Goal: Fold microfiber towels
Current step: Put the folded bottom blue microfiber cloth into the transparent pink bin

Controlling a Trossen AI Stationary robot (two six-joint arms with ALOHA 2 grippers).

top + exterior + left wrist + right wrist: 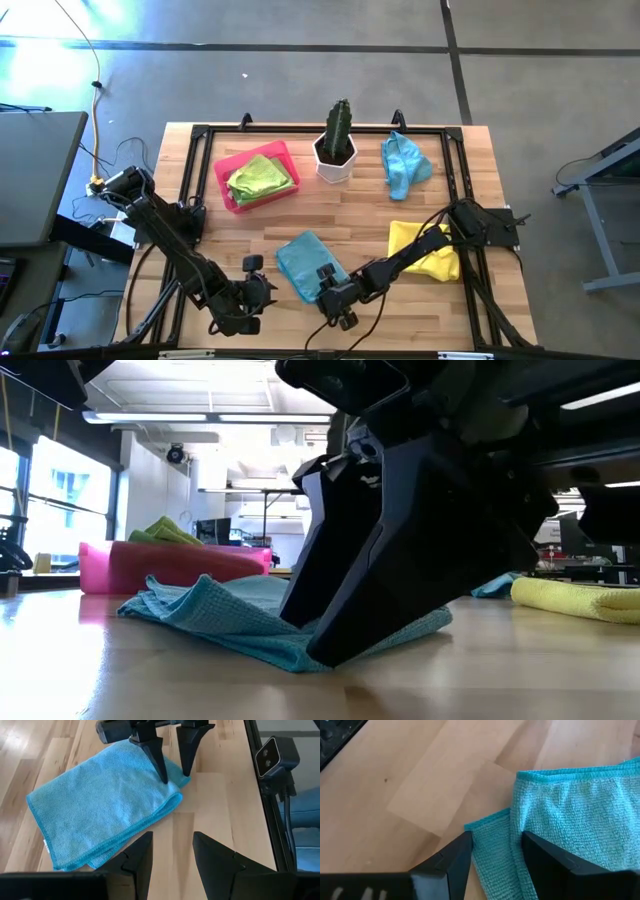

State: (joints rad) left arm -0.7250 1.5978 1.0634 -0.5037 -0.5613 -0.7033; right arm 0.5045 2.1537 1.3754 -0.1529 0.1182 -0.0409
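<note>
A light blue towel, folded over in layers, lies flat on the table near its front edge. My right gripper is open and slants down at the towel's near right corner, one finger on each side of it. My left gripper is open above bare wood, just left of the towel, and holds nothing. A yellow towel lies to the right. A second light blue towel lies crumpled at the back right. Lime green towels rest in the pink tray. My right gripper is open, and one fingertip comes down onto the towel's top layer beside the folded corner. The other fingertip stands at the towel's edge. The fingers slant down from the table's right. The towel lies flat; I cannot tell if they press it.
A potted cactus in a white pot stands at the back middle. A black frame runs around the back and sides of the table. Bare wood shows between the towels and along the front edge.
</note>
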